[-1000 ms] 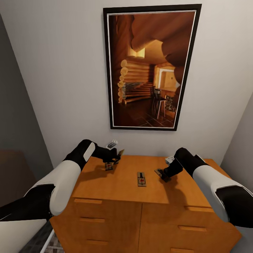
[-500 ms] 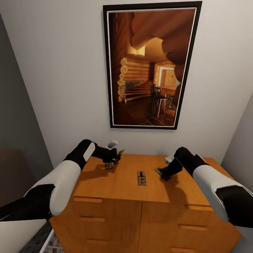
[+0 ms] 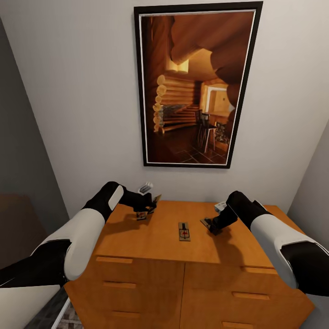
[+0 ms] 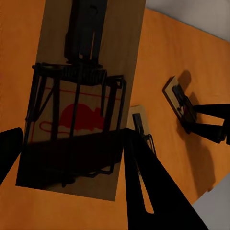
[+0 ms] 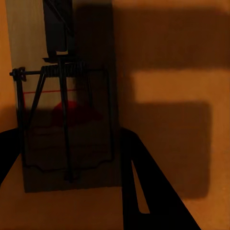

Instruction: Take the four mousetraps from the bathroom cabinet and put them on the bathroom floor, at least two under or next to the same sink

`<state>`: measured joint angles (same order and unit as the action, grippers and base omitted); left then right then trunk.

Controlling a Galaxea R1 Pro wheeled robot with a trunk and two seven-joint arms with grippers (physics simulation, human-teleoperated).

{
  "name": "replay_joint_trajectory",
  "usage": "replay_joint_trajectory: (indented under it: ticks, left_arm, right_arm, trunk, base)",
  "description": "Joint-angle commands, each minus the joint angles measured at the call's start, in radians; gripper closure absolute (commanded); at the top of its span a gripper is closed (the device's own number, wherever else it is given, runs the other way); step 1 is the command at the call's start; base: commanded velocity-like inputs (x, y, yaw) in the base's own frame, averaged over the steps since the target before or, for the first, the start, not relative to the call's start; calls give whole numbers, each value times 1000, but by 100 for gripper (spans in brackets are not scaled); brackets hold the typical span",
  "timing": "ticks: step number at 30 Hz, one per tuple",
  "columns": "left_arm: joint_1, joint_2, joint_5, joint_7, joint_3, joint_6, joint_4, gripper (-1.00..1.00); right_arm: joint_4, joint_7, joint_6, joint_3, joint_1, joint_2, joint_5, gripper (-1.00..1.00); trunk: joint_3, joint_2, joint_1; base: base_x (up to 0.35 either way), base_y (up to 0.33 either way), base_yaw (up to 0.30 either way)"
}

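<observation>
The orange-brown cabinet stands right in front of me with mousetraps on its top. My left gripper is at the back left of the top, and in the left wrist view its fingers are shut on a mousetrap with a red mark. A tilted tan trap shows beside those fingers, and another trap lies just under them. One mousetrap lies free in the middle. My right gripper is shut on a mousetrap slightly above the wood.
A large framed picture hangs on the pale wall behind the cabinet. Drawer fronts with bar handles face me below the top. Grey walls close in on both sides. A strip of patterned floor tile shows at the lower left.
My right gripper has risen slightly and drawn back with its mousetrap. The left gripper and the middle trap have not moved.
</observation>
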<state>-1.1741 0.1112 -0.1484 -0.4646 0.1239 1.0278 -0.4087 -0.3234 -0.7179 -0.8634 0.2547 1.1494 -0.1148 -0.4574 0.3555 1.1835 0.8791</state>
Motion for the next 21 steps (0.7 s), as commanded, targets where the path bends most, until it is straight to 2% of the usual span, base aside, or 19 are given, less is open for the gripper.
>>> replay_joint_trajectory:
  ticks: [1,21]
  left_arm:
    - [-1,1,1,1,5,6,0,100]
    - [-1,-1,1,1,5,6,1,100]
  right_arm:
    - [15,-9,-5,1,-1,0,-4,100]
    - [15,-8,-6,2,-1,0,-4,100]
  trunk:
    - [2,0,0]
    - [-2,-7,-4]
  base:
    - [0,0,0]
    - [0,0,0]
